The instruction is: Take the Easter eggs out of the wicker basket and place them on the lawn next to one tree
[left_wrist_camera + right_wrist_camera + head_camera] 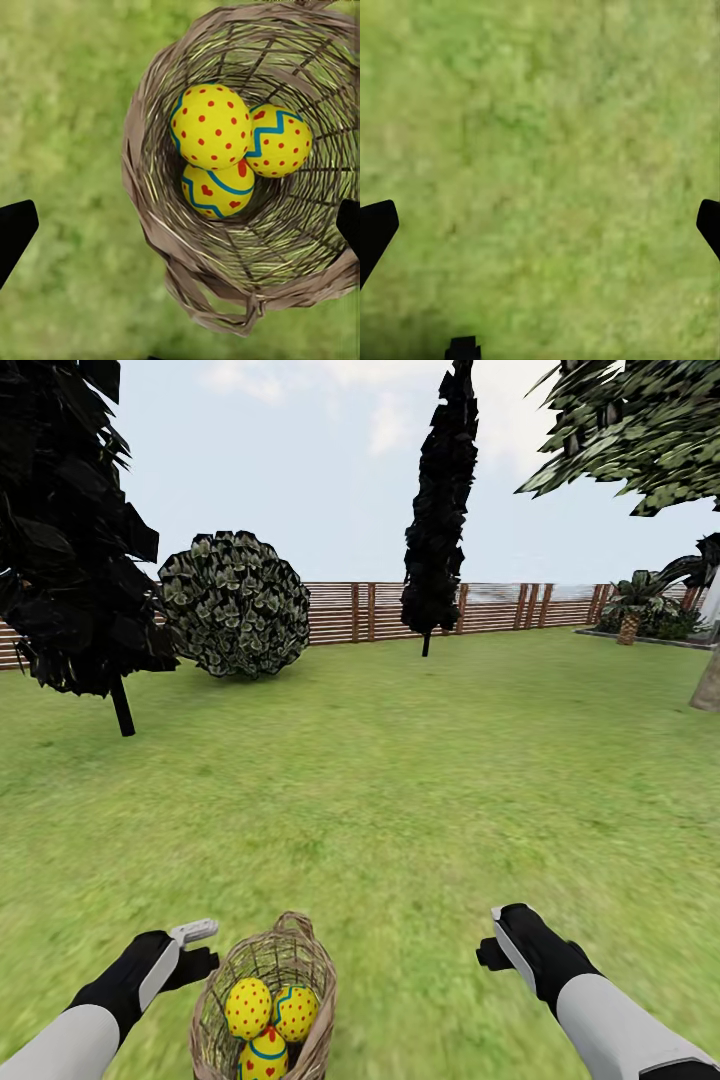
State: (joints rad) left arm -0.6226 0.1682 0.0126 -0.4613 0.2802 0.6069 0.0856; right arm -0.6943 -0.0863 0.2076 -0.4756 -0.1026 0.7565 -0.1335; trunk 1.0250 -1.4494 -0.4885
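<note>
The wicker basket (300,960) stands on the lawn (400,790) at the bottom of the head view, between my arms. Three Easter eggs lie in it: a dotted one (210,124), a zigzag-striped one (279,141) and one with red marks (217,189). My left gripper (195,950) hangs just left of the basket's rim, open, and its wrist view looks down into the basket (157,225). My right gripper (492,945) is open over bare grass (540,150), well to the right of the basket. A tree trunk (707,680) stands at the far right under its leafy crown (640,430).
Dark cypresses stand at the left (60,540) and centre back (438,510). A round shrub (235,605) sits before the brown slatted fence (360,612). A short palm (630,610) grows at the back right. Open grass stretches ahead.
</note>
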